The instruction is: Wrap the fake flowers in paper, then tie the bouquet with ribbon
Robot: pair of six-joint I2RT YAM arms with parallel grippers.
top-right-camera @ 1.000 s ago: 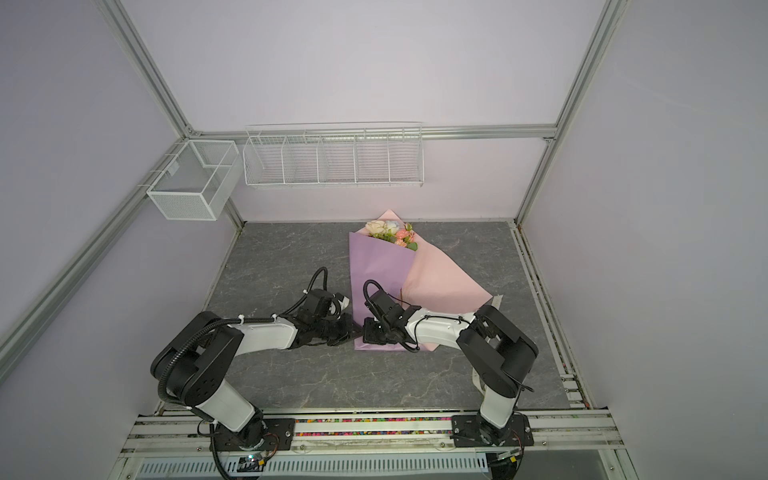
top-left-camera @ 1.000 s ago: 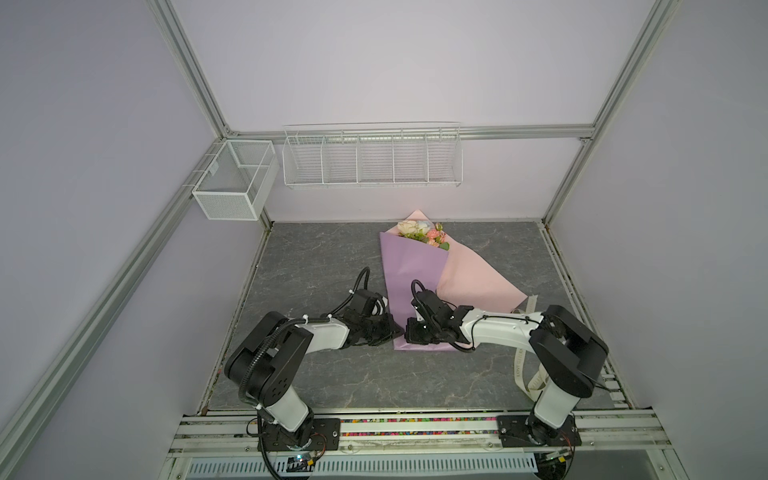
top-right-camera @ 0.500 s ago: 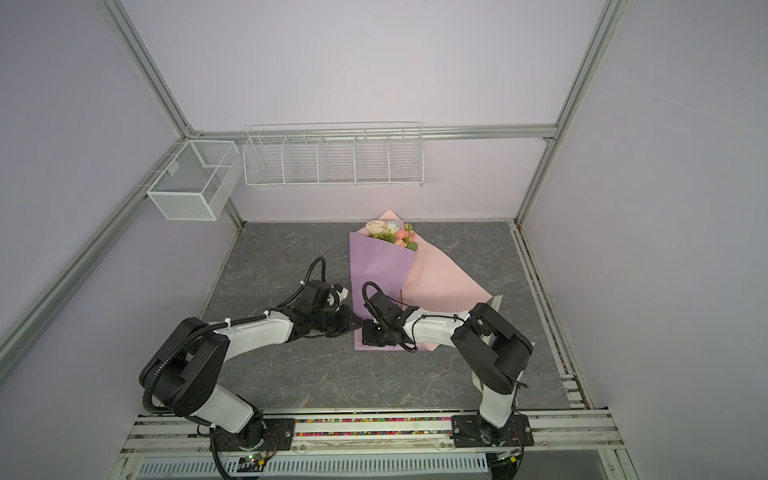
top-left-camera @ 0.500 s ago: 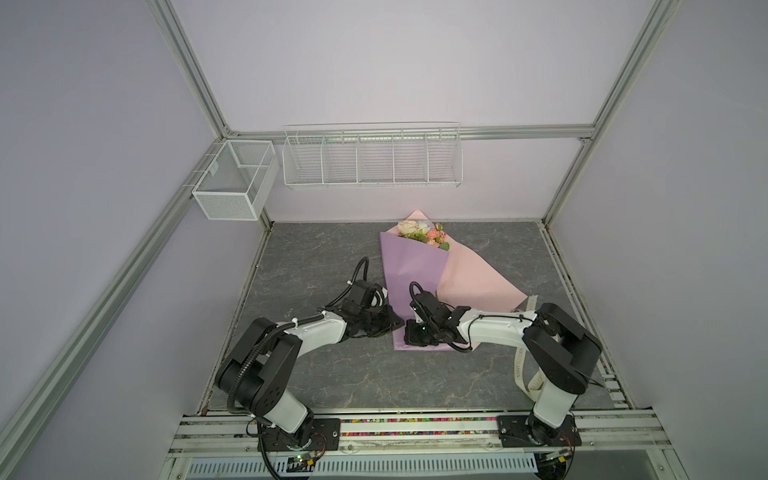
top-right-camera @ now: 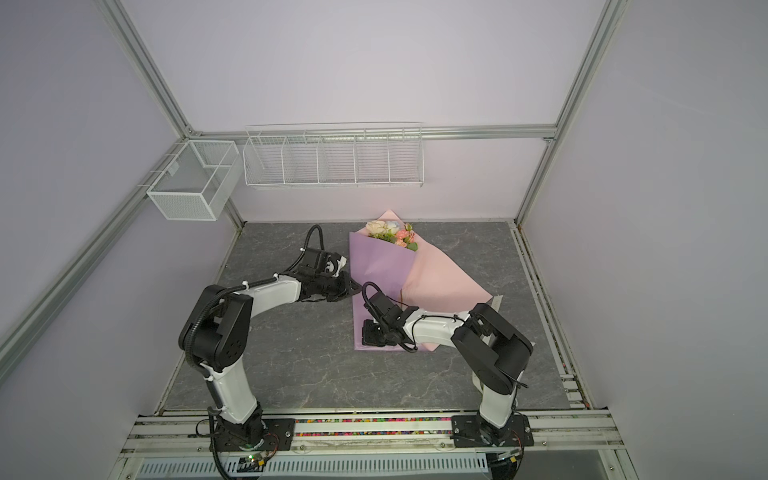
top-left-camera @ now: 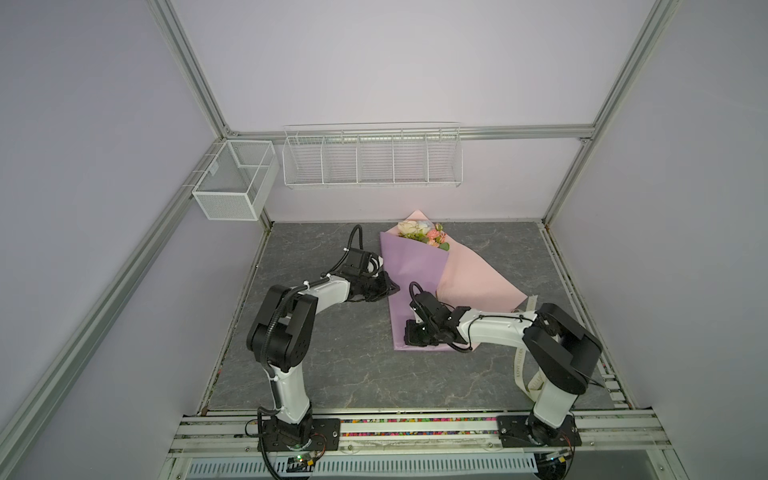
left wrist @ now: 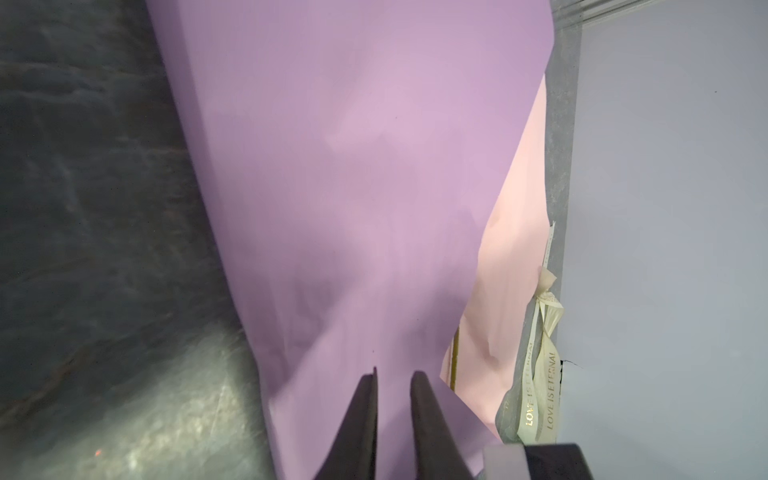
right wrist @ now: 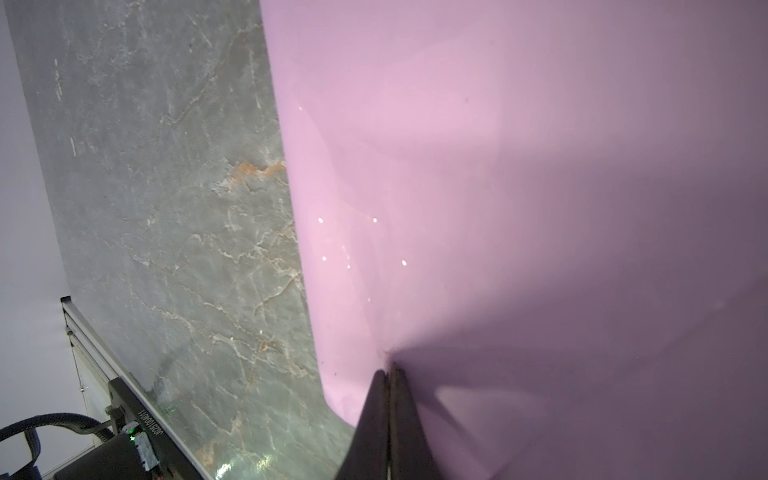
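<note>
Bouquet point(top-left-camera: 423, 235): lies on the table point(top-left-camera: 332, 365) towards the back wall, flower heads showing from the far end of the paper point(top-left-camera: 411, 270) wrap, stems mostly hidden inside. Left gripper point(left wrist: 394, 372): at the wrap's left edge, jaws a narrow gap apart over the lilac sheet; right gripper point(right wrist: 388, 368): at the wrap's near end, jaws pressed together on a pinched crease of the paper. Ribbon point(left wrist: 544, 386): cream, lettered, along the table's right edge beside the pink flap
</note>
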